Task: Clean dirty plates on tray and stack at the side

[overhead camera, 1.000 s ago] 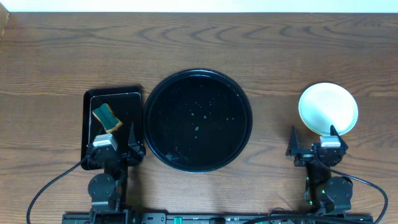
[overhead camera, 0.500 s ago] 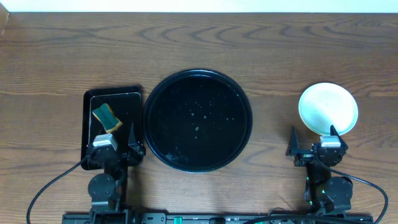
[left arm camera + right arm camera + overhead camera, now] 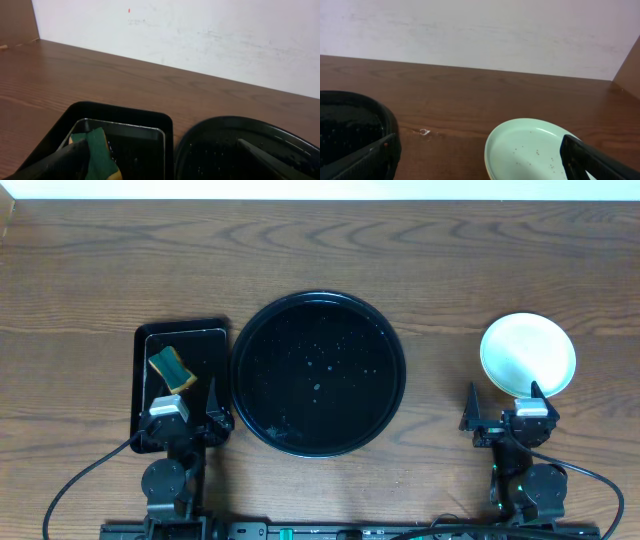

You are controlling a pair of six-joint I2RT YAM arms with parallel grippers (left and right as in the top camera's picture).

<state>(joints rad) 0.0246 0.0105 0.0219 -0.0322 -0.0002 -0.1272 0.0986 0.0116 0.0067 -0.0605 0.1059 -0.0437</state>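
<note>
Large round glossy black tray [image 3: 300, 380] holds no plates; small pale round plates [image 3: 528, 355] sit stacked just beyond spread right claw [image 3: 503, 404], well right of spread left claw [image 3: 182, 406].

My left arm [image 3: 165, 478] and right arm [image 3: 530, 480] are matte black, built of rounded joint housings. Each wrist carries a small silver-grey block [image 3: 168, 408]. My fingers [image 3: 272, 159] are dark, slim and tapered. Black cables [image 3: 90, 465] loop from my bases, and green lights [image 3: 497, 480] glow on the right one.

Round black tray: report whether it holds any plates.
Empty of plates: the tray shows only pale specks; a plate sits apart on the table.
</note>
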